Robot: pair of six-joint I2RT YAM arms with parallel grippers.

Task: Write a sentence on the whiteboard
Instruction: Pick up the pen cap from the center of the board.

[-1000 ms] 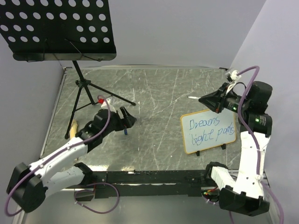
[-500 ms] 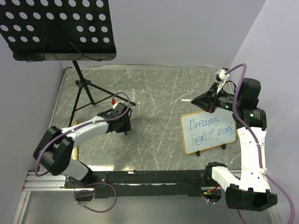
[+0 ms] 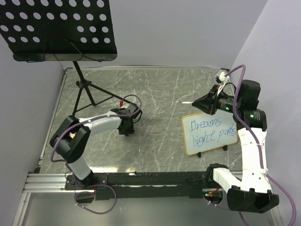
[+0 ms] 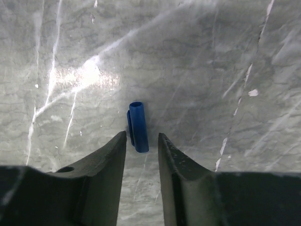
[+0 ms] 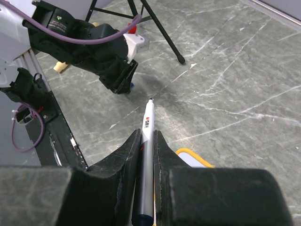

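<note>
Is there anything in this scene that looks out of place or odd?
A blue marker cap lies loose on the table, far from the uncapped marker held in the right gripper. The left gripper straddles the cap without clamping it.

Left end effector (image 4: 142,135) low, jaws apart.

One whiteboard (image 3: 209,133), one white marker (image 5: 146,136), one blue cap (image 4: 138,127), one black music stand (image 3: 56,28) and two robot arms (image 3: 101,123) (image 3: 251,141).
</note>
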